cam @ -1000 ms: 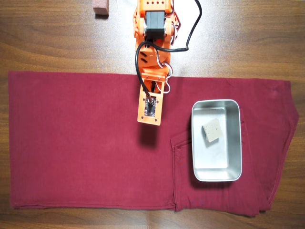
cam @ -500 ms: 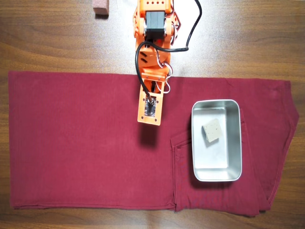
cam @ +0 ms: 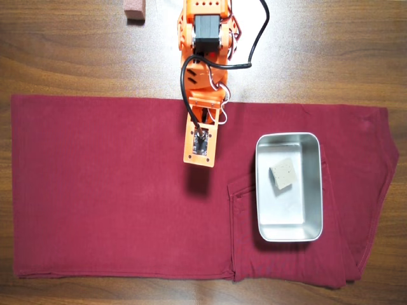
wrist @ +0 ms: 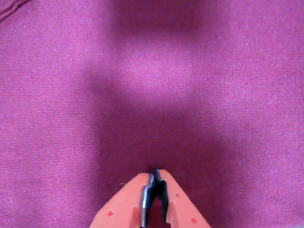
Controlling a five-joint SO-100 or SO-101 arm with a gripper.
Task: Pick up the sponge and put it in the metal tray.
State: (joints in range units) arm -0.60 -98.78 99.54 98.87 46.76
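The claw [wrist: 155,173] is seen in the wrist view with its orange jaws pressed together and nothing held between them; only dark red cloth [wrist: 152,95] and the arm's own shadow lie beneath it. In the overhead view the claw itself is hidden under the wrist camera plate, so its state cannot be told from there. The orange arm [cam: 202,82] is stretched from the top edge over the cloth, well apart from the metal tray [cam: 264,190] at its right in that view. The sponge [cam: 282,173] is found lying inside the tray, in its upper half, clear of the rim. The placing step is therefore judged done, and little is called for next beyond drawing the arm back to rest. Tray and sponge are shown by the overhead view alone, as are the wooden worktop [cam: 331,51] and a pinkish-red block [cam: 134,10] at its top edge.
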